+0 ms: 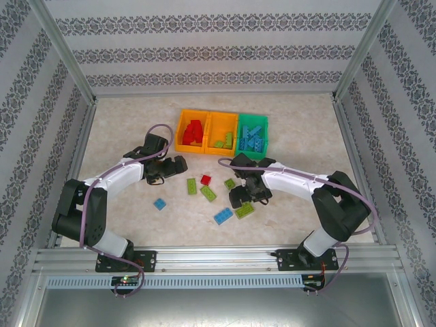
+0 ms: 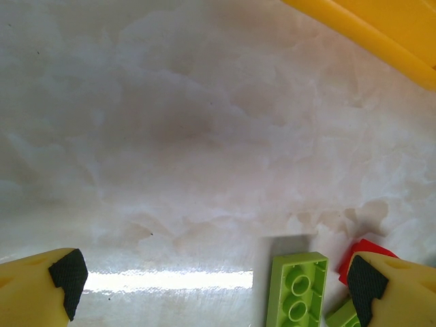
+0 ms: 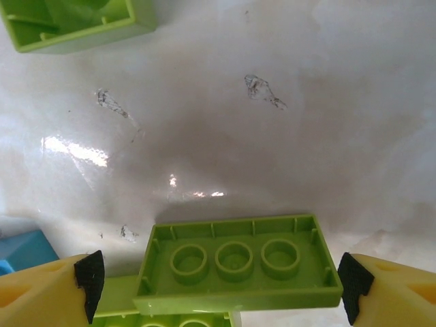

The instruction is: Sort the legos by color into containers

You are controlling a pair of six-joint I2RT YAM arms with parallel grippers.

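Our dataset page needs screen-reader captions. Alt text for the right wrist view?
A lime green lego, underside up, lies on the marbled table within the open right claw. A second green lego sits top left, a blue lego at the left edge.

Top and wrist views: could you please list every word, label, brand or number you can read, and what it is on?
None is readable: the lime green brick, the green bin and the table show no words, numbers or logos; any stud lettering is too small.
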